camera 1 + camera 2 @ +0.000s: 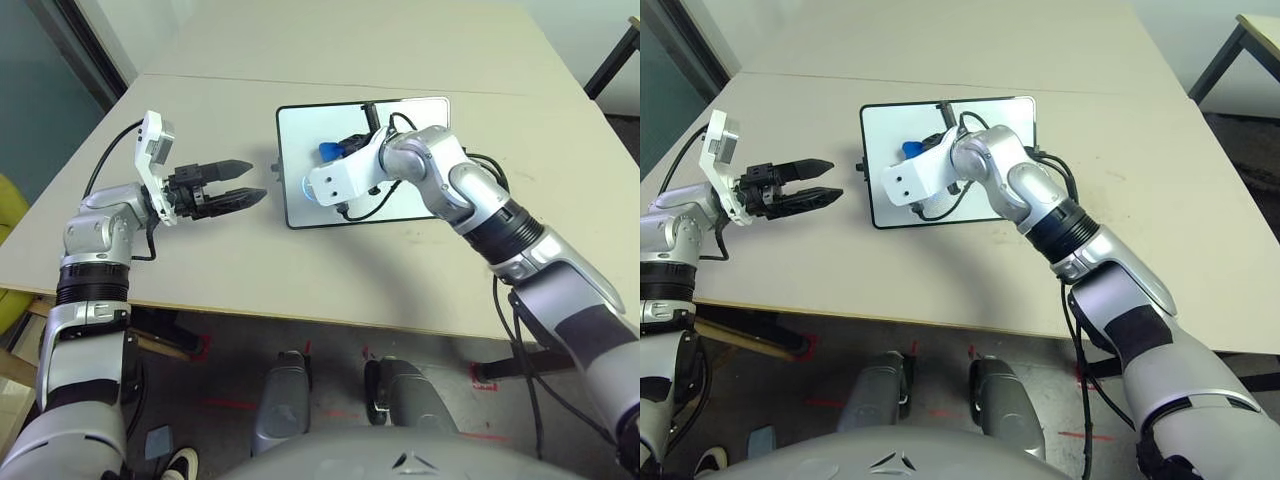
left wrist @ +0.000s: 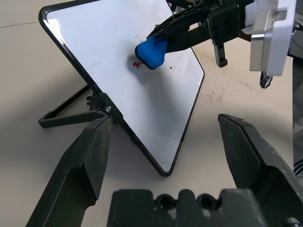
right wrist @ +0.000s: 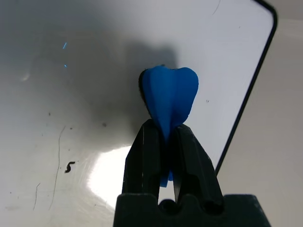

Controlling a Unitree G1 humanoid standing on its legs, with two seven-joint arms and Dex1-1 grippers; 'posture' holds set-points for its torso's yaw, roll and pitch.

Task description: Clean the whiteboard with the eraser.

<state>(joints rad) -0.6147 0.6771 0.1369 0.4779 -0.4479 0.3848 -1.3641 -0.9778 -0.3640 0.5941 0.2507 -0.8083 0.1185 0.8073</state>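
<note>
The whiteboard [image 1: 300, 150] stands tilted on its black stand [image 2: 61, 113] at the middle of the table. My right gripper [image 3: 165, 130] is shut on the blue eraser [image 3: 169, 92], which presses against the board's white face [image 2: 109, 56]. A small red mark [image 2: 137, 64] shows right beside the eraser [image 2: 151, 52], and a few tiny dark specks [image 3: 70, 166] dot the surface. My left gripper [image 1: 256, 180] hovers open just left of the board's left edge, holding nothing, its fingers pointing toward the board.
The beige table [image 1: 300, 270] has a seam [image 1: 250, 82] running across behind the board. Its front edge [image 1: 300, 318] lies close to my body. A dark furniture leg [image 1: 612, 55] stands off the far right corner.
</note>
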